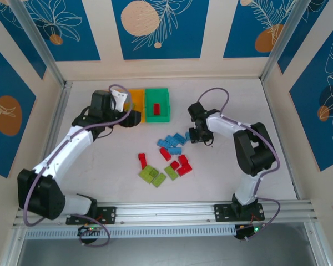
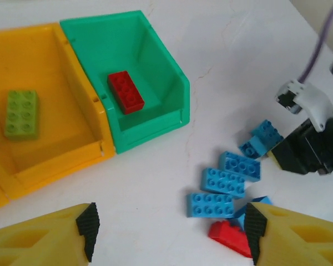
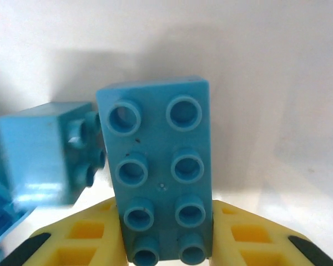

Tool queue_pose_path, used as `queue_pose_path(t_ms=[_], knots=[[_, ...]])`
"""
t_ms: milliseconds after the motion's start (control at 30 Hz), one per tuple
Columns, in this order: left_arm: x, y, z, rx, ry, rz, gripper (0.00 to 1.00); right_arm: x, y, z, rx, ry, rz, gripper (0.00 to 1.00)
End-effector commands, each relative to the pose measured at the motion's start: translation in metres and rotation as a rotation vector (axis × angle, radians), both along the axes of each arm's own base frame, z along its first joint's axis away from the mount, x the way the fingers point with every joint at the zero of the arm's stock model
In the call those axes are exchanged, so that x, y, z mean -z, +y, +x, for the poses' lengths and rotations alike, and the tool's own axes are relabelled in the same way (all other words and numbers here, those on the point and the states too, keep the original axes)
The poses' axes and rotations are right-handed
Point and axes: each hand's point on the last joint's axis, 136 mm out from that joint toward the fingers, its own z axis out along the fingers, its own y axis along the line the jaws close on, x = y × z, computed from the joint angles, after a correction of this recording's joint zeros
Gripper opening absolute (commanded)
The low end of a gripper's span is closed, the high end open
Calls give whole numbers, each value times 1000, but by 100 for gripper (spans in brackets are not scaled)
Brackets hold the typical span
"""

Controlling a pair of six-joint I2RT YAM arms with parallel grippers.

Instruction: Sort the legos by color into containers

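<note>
On the tabletop (image 1: 100, 166), nearest the arm bases, lies the loose heap of legos. The lime green bricks (image 1: 152, 175) are closest, the red bricks (image 1: 180, 166) sit just beyond and beside them, and the blue bricks (image 1: 172, 144) are scattered behind those.

At the far right edge of the blue scatter, the right tool (image 3: 166, 244) is clamped on one blue brick (image 3: 161, 166). Its yellow fingers press the two long sides at one end, studs facing the wrist camera. Another blue piece (image 3: 41, 152) leans just beside it. I cannot tell whether the held brick is off the surface.

These bricks look light, rigid and smooth-walled, so they should tolerate a firm squeeze but may slip or pivot. The flat long sides are the best place to grip. A hold near the middle would probably be steadier than this one at the end.

Farther back on the left, the left tool (image 2: 169, 233) hangs with its fingers apart and nothing between them, just in front of the bins.

At the far end stand the containers. The green bin (image 1: 165, 95) holds one red brick (image 2: 126, 92). The orange-yellow bin (image 2: 72, 160), touching its left wall, holds one lime brick (image 2: 21, 113).
</note>
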Motion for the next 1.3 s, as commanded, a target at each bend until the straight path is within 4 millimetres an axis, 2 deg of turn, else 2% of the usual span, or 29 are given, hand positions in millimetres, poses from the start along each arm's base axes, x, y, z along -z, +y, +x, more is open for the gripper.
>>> queue_pose_path(t_ms=[0, 100, 233, 333, 433, 533, 600, 800, 933, 1033, 1133, 1167, 1267], knots=[[-9, -12, -6, -148, 275, -202, 68, -68, 7, 10, -29, -217, 47, 29], [-12, -33, -6, -130, 414, -310, 67, -108, 37, 6, -153, -349, 116, 29], [-38, -67, -5, -22, 437, -382, 69, -147, 84, -5, -291, -431, 215, 29], [-47, -90, -5, 43, 434, -367, 69, -164, 113, -11, -361, -465, 282, 29], [-40, -109, -5, 100, 459, -355, 67, -171, 127, -11, -387, -471, 318, 28], [-30, -124, -7, 142, 502, -369, 64, -179, 136, -15, -411, -485, 347, 28], [-21, -127, -7, 139, 517, -342, 63, -187, 139, -18, -418, -500, 367, 28], [-21, -142, -7, 191, 545, -382, 53, -203, 144, -25, -410, -522, 422, 28], [-20, -144, -8, 195, 545, -381, 33, -207, 146, -23, -396, -523, 438, 29], [-27, -144, -8, 203, 521, -387, 21, -207, 147, -23, -380, -512, 444, 30], [-35, -138, -4, 192, 486, -389, 15, -211, 145, -23, -353, -510, 454, 41], [-36, -134, 0, 175, 472, -386, 14, -215, 144, -23, -346, -514, 460, 49], [-42, -112, 16, 115, 425, -386, 11, -227, 141, -27, -334, -530, 477, 61]])
